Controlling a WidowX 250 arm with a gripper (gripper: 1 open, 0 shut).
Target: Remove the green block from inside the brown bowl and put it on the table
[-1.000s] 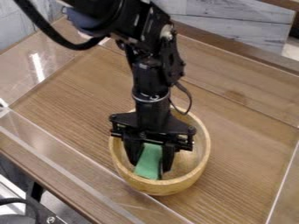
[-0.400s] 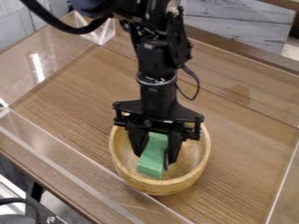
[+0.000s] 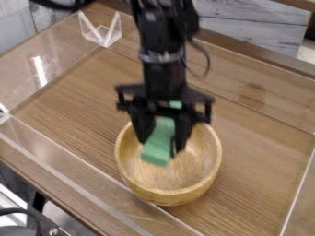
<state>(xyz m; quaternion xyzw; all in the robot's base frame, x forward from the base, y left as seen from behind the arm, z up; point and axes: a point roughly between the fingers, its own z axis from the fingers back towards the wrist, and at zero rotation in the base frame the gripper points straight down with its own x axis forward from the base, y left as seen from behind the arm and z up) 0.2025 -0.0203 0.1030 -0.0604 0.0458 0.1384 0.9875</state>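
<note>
Jaws clamped on the block; I see my gripper pointing straight down, holding it tilted in the air above the bowl, clear of the bowl's floor. Bowl sits near the table's front edge. Frame blurred.

wooden bowl — grainy; wood-grain table, clear acrylic walls.

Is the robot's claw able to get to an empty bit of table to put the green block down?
Probably yes. The gripper holds the green block above the brown bowl, and bare table lies open beside the bowl.
</note>
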